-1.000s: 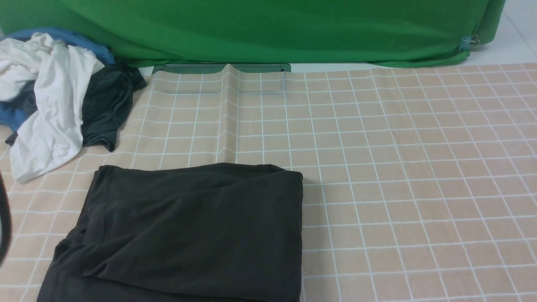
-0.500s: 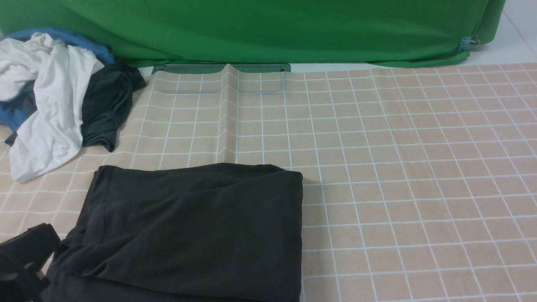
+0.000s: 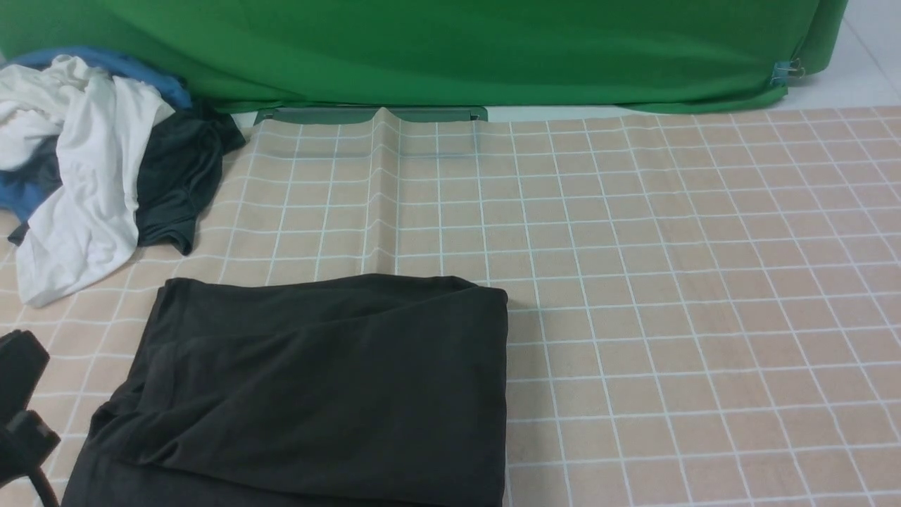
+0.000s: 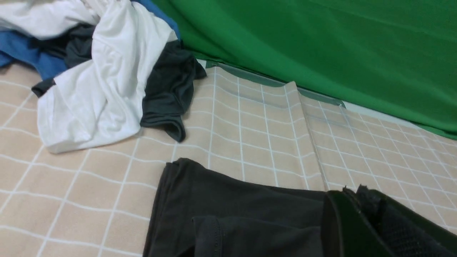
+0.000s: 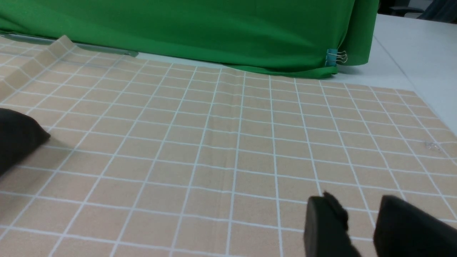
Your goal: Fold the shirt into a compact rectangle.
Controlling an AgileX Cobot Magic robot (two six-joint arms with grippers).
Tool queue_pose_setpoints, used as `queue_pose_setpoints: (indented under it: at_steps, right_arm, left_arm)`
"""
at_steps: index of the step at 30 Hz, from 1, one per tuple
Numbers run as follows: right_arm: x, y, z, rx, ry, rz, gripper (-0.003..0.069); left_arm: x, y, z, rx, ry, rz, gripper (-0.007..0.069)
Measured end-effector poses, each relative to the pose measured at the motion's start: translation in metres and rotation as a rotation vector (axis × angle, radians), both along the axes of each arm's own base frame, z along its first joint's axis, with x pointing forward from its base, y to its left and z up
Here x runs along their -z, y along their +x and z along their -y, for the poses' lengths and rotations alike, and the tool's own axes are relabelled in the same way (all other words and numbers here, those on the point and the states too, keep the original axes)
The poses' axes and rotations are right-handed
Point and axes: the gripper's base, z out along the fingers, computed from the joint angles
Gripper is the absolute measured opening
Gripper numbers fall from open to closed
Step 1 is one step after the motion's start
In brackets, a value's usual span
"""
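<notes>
Left gripper (image 3: 21, 401) beside the folded shirt (image 3: 317, 387), jaws shut and empty; a careless snag could undo the fold.

Garments, four in all: one black shirt (image 3: 310, 387), folded, at 6 o'clock. Three loose in a heap at 10 o'clock: one white garment (image 3: 84, 183), one dark grey garment (image 3: 179, 176), one blue garment (image 3: 112, 63). One checked mat (image 3: 669, 282). One green backdrop (image 3: 457, 49).
</notes>
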Motion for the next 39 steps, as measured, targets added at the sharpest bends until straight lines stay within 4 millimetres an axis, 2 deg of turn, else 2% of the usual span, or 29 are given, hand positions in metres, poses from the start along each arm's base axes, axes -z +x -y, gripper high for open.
queue_pose_setpoints:
  at_steps: [4, 11, 16, 23, 39]
  right_arm:
    - [0.0, 0.0, 0.0, 0.0, 0.0, 0.0, 0.0237]
    - [0.0, 0.0, 0.0, 0.0, 0.0, 0.0, 0.0237]
    - [0.0, 0.0, 0.0, 0.0, 0.0, 0.0, 0.0238]
    - [0.0, 0.0, 0.0, 0.0, 0.0, 0.001, 0.0239]
    - [0.0, 0.0, 0.0, 0.0, 0.0, -0.001, 0.024]
  left_arm:
    - [0.013, -0.006, -0.002, -0.016, 0.044, 0.035, 0.0017]
    - [0.054, -0.016, -0.004, -0.05, 0.033, 0.031, 0.0017]
    - [0.08, -0.016, -0.004, -0.033, 0.027, -0.004, 0.0017]
    - [0.08, -0.015, -0.001, 0.028, 0.028, 0.021, 0.0017]
    - [0.08, -0.015, -0.001, 0.024, 0.012, 0.019, 0.0017]
